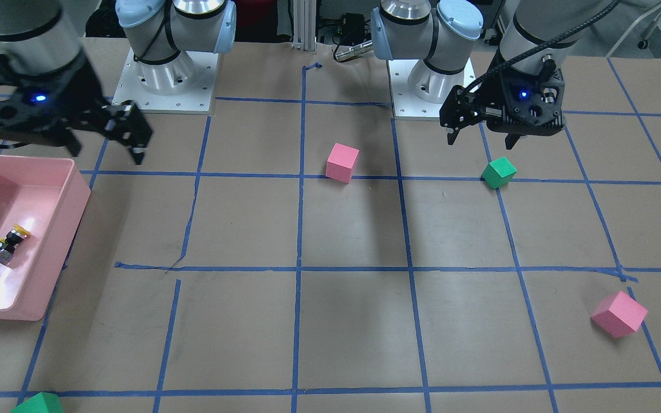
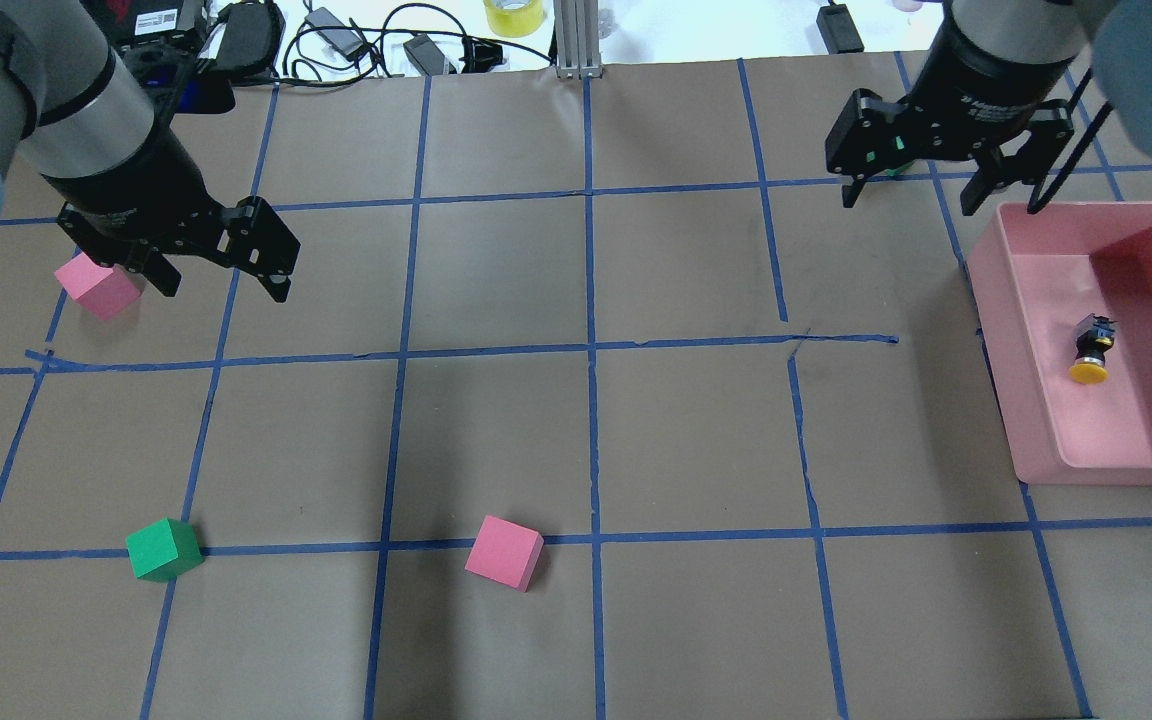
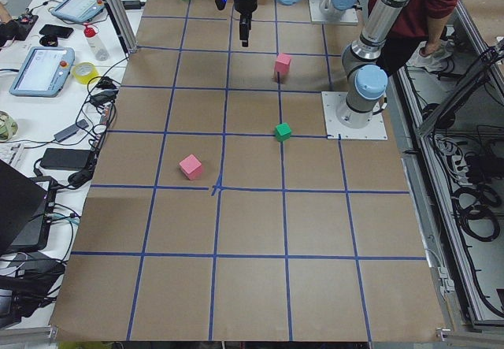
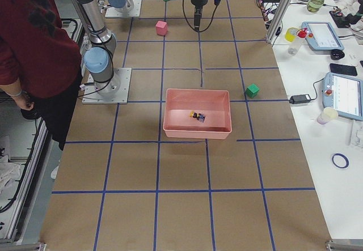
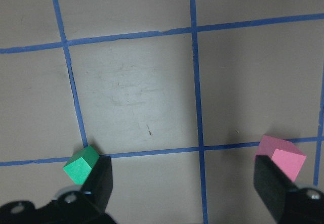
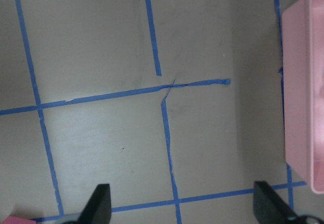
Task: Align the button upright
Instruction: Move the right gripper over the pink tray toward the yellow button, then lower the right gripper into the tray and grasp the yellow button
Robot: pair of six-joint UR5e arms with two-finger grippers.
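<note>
Green cube [image 1: 35,403] is clipped at the near edge in the front view. Right gripper [image 1: 105,152] hangs open over the surface [image 1: 353,332], nothing in it. Pink bin [image 1: 49,287] starts just camera-side of its fingertips. Button [image 1: 8,244] is in that bin, lying on its side on the floor, clear of the walls.

Left gripper [image 1: 481,141] is also open and empty. Second green cube [image 1: 498,172] sits on the surface below it, no contact.

Overhead: the bin lies off the right gripper's outer finger. The button in it is robot-side of that gripper, yellow cap pointing toward the robot.

Left wrist: fingers [image 5: 98,188] are spread wide. Second green cube shows by one and a pink cube [image 5: 281,158] by the other, both down on the surface.

Right wrist: fingers wide apart, bin wall at the outer side.
</note>
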